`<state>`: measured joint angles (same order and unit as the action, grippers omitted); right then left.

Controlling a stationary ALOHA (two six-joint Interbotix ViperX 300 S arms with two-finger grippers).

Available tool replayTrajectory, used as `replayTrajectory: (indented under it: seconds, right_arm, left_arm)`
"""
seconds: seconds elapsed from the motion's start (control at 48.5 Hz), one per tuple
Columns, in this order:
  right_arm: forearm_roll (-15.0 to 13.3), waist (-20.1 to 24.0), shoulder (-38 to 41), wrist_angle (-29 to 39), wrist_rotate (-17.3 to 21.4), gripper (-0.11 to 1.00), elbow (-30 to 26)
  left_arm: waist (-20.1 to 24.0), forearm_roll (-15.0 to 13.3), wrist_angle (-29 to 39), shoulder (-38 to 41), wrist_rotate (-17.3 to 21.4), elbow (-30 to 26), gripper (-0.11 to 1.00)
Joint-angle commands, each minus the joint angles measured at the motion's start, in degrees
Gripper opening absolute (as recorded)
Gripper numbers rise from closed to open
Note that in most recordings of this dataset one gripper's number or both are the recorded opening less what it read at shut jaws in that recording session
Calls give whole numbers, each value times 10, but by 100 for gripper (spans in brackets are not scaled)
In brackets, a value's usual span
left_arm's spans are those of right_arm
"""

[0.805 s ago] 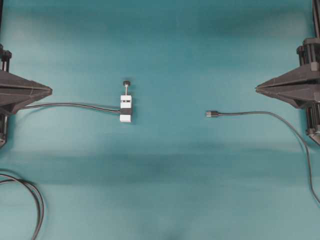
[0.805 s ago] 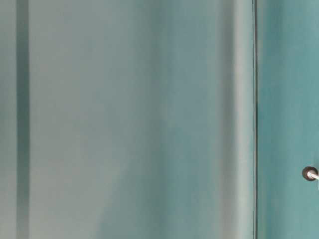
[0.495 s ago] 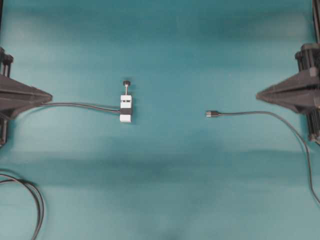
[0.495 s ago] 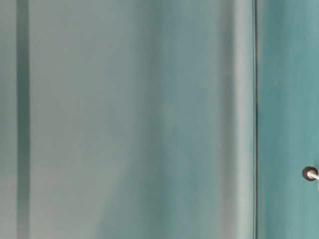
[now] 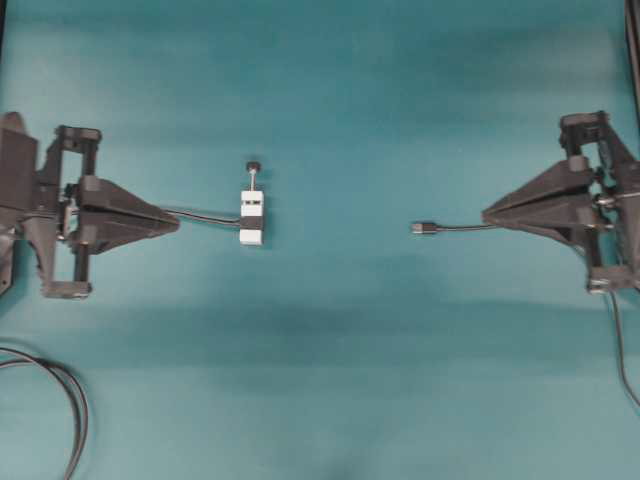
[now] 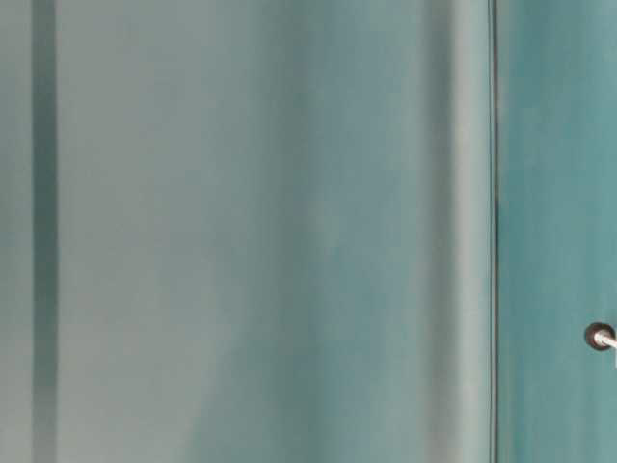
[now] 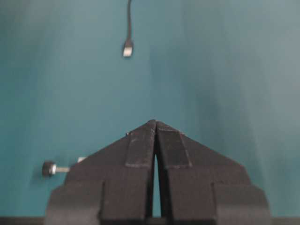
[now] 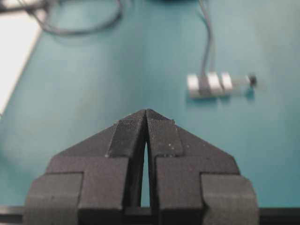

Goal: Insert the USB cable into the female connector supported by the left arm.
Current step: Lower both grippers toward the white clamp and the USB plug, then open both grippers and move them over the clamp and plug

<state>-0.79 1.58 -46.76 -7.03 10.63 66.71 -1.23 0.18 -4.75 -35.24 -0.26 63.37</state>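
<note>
The female connector [image 5: 251, 216], a small white block with a dark band and a black-knobbed pin, lies on the teal table left of centre; it also shows in the right wrist view [image 8: 210, 84]. Its dark cable runs left under my left gripper [image 5: 177, 222], whose pointed fingers are shut and empty, the tip a short way left of the block. The USB cable [image 5: 460, 228] lies right of centre with its plug [image 5: 423, 228] pointing left; the plug also shows in the left wrist view [image 7: 127, 48]. My right gripper [image 5: 485, 213] is shut and empty, its tip high above the cable.
Thicker looped black cables [image 5: 70, 400] lie at the front left corner. The pin's black knob [image 6: 599, 336] shows at the right edge of the table-level view, beside a pale blurred panel [image 6: 241, 231]. A white surface [image 8: 14, 51] borders the table in the right wrist view.
Both arms have come in from the table's sides toward the middle. The left tip is now near the connector, the right tip over the USB cable. Connector and cable have not moved.
</note>
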Motion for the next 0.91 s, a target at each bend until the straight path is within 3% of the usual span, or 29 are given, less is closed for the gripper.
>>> replayTrajectory:
  seconds: [0.0, 0.103, 0.248, 0.31, 0.475, 0.578, 0.805, 0.888]
  right_arm:
    - [-1, -18, 17, 7, 0, 0, -14]
    - [-1, -41, 34, 8, -1, 0, -7]
    - [-8, -55, 57, 8, -4, 0, -2]
    - [-13, -55, 68, 8, -4, 0, -1]
    - [-14, -56, 103, 6, -4, 1, 11]
    - [-15, -58, 127, -5, -4, 8, 22]
    - [-15, -83, 179, -55, -4, 55, 29]
    - [-15, -85, 199, -64, -4, 62, 27]
  left_arm:
    - [6, -1, -2, 21, 2, -13, 11]
    - [9, -1, -2, 49, 2, -15, 31]
    - [10, -1, -8, 94, 1, -18, 71]
    - [11, -1, -16, 113, 1, -21, 83]
    - [18, -1, -65, 162, 3, -23, 83]
    - [26, -1, -111, 186, 3, -21, 83]
    - [35, -1, -218, 259, 4, -15, 85]
    - [38, -1, -244, 285, 3, -14, 86]
